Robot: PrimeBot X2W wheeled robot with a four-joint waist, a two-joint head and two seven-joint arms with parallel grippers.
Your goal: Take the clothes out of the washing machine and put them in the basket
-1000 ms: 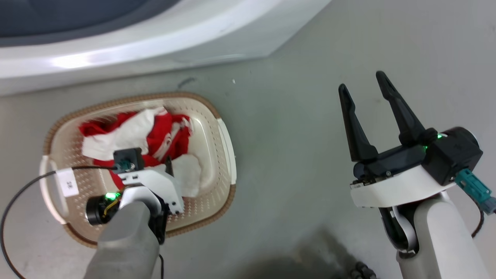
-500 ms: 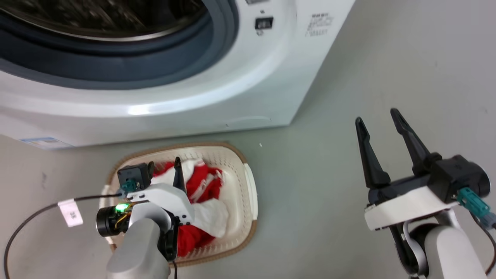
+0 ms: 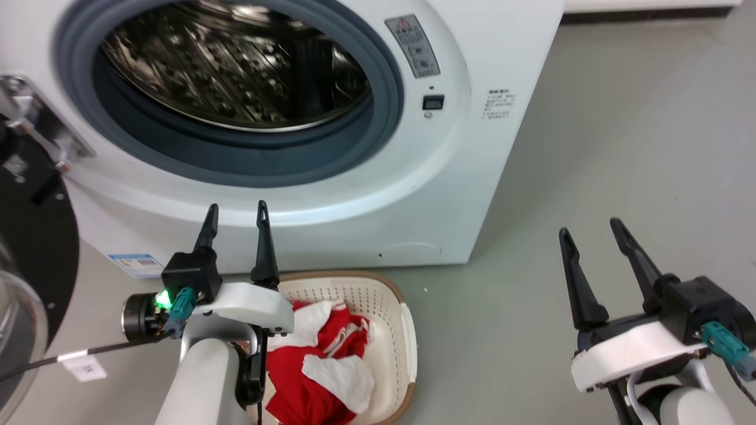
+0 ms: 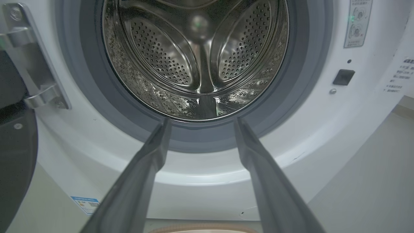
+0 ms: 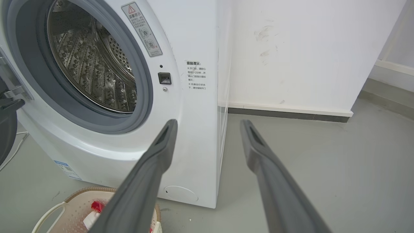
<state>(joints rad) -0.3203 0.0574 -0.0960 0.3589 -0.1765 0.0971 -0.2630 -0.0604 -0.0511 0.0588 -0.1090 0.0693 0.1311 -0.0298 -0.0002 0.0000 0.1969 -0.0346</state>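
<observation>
The clothes (image 3: pixel 319 378) are lying in the basket (image 3: pixel 407 330), which is sitting on the floor just in front of the washing machine (image 3: pixel 484 177). The left hand (image 3: pixel 237 205) is hovering before the machine's drum (image 4: pixel 197 64), fingers spread and holding nothing; the right hand (image 3: pixel 589 226) is hanging likewise spread, off the machine's right front corner

The washer (image 3: pixel 460 177) is standing on the floor (image 3: pixel 620 147), with its door (image 3: pixel 35 248) hanging open to its left. The basket (image 3: pixel 407 330) is sitting on the floor just before the washer, and the clothes (image 3: pixel 319 383) are lying in it. The left gripper (image 3: pixel 237 205) is hovering above the basket's left part. The right gripper (image 3: pixel 589 226) is hanging well to the right.
</observation>
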